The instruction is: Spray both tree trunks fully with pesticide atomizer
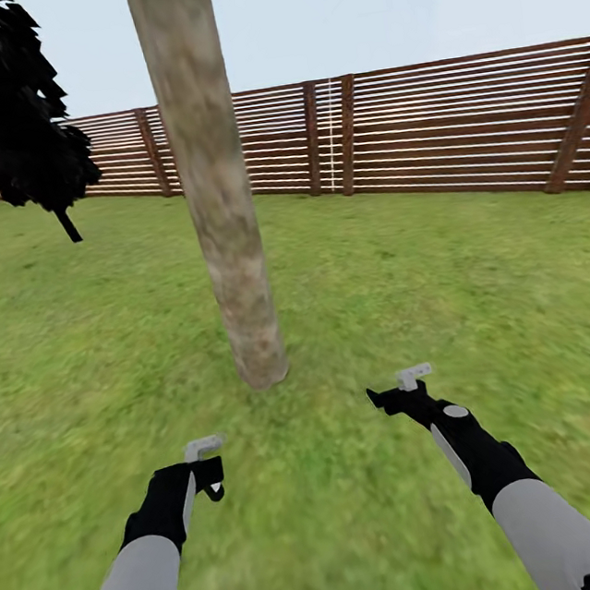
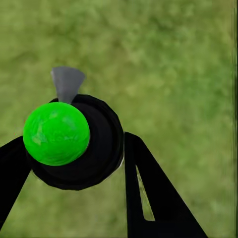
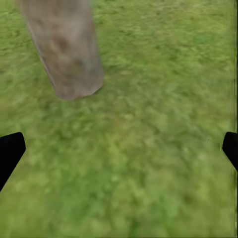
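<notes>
Gripping the black round-bodied pesticide atomizer with its green ball top, the left gripper sits lower left of the thick mottled beige-grey tree trunk; the right gripper is spread, empty, nearer the trunk's base.

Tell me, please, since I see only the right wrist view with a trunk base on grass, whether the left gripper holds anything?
Observer: Yes. In the left wrist view the left gripper is shut on a round black body topped by a green ball, apparently the pesticide atomizer.
Operator: Thank you. What lies beyond the tree trunk?
Observer: In the head view the tree trunk rises past the picture's top, and a brown slatted fence stands behind it across the lawn.
</notes>
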Available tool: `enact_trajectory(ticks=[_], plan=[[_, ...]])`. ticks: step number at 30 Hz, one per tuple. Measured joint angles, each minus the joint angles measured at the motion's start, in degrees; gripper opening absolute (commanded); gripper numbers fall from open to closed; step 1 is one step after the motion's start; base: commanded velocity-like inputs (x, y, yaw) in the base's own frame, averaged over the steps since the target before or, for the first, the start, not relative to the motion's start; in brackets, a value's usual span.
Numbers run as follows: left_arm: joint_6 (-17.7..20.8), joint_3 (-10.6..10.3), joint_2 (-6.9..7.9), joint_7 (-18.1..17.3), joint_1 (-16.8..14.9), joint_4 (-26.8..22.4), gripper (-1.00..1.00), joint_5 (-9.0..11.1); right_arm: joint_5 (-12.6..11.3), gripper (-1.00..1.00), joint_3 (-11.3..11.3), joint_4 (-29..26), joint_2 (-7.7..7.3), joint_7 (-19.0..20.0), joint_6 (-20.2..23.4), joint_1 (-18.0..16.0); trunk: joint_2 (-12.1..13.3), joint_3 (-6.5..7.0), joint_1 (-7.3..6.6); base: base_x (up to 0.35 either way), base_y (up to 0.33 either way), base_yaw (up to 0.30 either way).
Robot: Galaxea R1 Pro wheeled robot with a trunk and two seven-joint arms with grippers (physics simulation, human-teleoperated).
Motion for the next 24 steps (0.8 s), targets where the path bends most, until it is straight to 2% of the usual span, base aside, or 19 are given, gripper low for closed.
enact_trajectory(ticks=[7, 10, 13, 18, 24], plan=[[0.7, 0.0, 0.37, 0.0, -0.1, 0.1, -1.00, -0.4, 0.0, 1.00, 0.1, 0.2, 0.04, 0.0, 0.1, 0.0, 0.0, 0.00, 0.00, 0.340, 0.000, -0.088], [3.0, 0.1, 1.54, 0.0, -0.1, 0.1, -1.00, -0.5, 0.0, 1.00, 0.2, 0.2, 0.20, 0.0, 0.2, 0.0, 0.0, 0.00, 0.00, 0.340, 0.000, -0.003], [3.8, 0.0, 1.80, 0.0, -0.1, 0.1, -1.00, -0.5, 0.0, 1.00, 0.3, 0.1, 1.15, 0.0, 0.3, 0.0, 0.0, -0.08, 0.00, 0.340, 0.000, 0.102], [4.0, -0.1, 1.74, 0.0, -0.1, 0.1, -1.00, -0.3, 0.0, 1.00, 0.4, 0.2, 1.52, -0.1, 0.3, 0.0, 0.0, -0.39, 0.00, 0.340, 0.000, 0.171], [8.8, -0.1, 1.67, -0.2, 0.0, 0.2, -1.00, -0.3, 0.1, 1.00, 0.4, 0.2, 1.48, -0.2, 0.4, 0.0, 0.0, -0.72, 0.01, 0.266, 0.000, 0.119]])
